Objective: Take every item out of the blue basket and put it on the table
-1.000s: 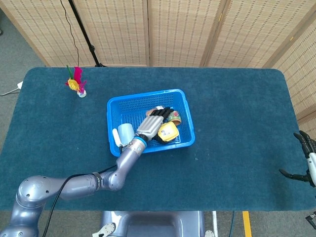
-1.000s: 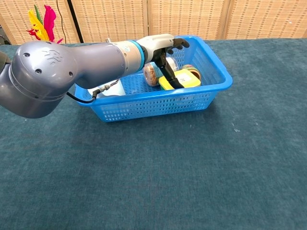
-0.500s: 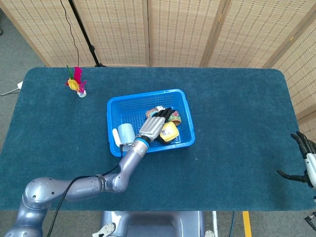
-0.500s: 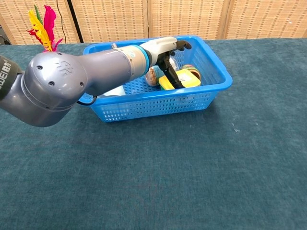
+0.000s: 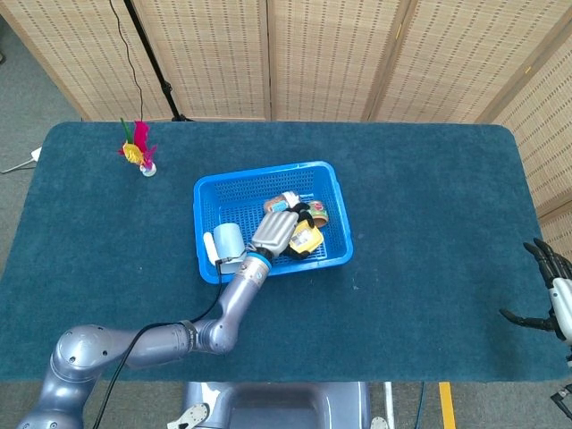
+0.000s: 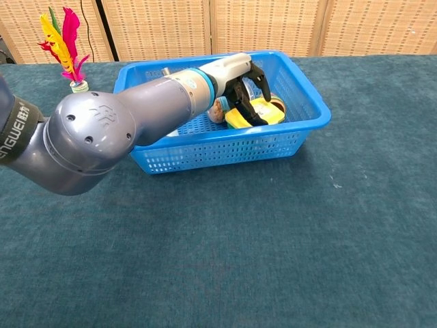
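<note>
On the big blue table [image 5: 429, 223], sitting near the middle: a blue basket [image 5: 331, 183]. Down inside the basket, at the right end: the left hand [image 5: 284, 228], dark fingers [image 6: 262, 80] curled over a yellow box [image 6: 256, 113]; cannot tell if really gripping it. Beside the box, a round tin [image 5: 317, 214]. At the far right edge: the right hand [image 5: 547, 290], fingers spread apart, holding nothing. Far left, a feather toy [image 5: 137, 149].

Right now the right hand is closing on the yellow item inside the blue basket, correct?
Not quite: it is the left hand closing on the yellow item inside the blue basket, as the chest view shows. The right hand hangs at the table's right edge.
</note>
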